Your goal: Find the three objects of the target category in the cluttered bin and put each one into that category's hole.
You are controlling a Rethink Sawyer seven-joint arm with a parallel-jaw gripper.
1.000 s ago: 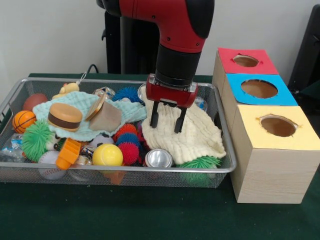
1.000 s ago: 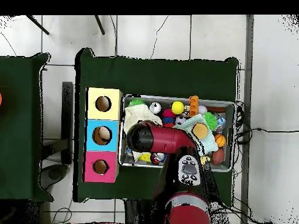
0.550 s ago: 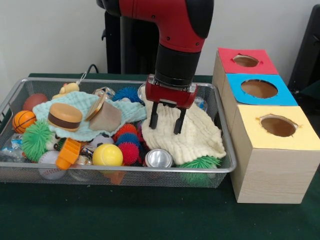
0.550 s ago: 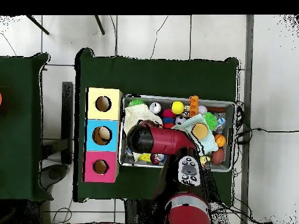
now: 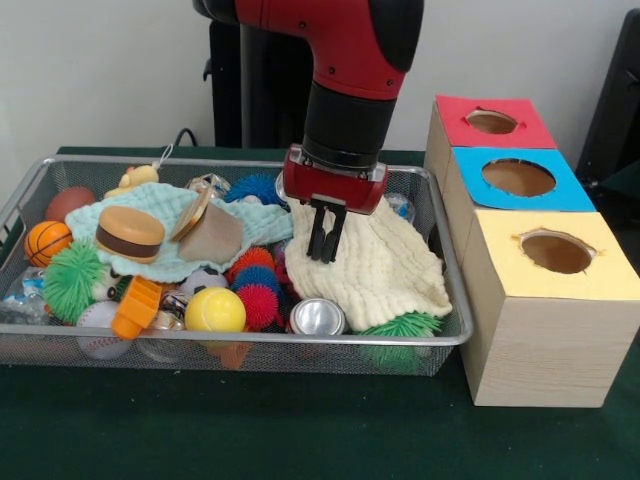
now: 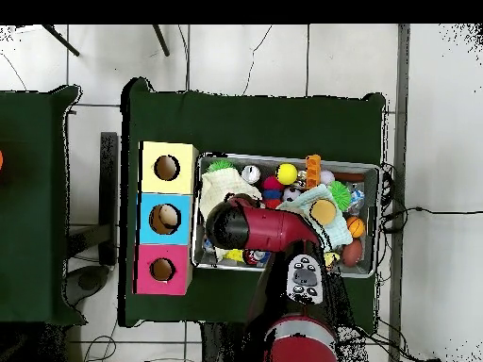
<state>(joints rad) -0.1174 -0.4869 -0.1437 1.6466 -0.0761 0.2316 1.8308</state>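
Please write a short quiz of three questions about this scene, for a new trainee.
1. True or false: the gripper is over the cream cloth, jaws close together.
2. Which box is nearest the front camera? A. red B. blue C. yellow
3. Fill in: the toy burger lies on the ____ cloth.

Key: 1 true. 2 C, the yellow box; the blue box and the red box stand behind it. 3 green.
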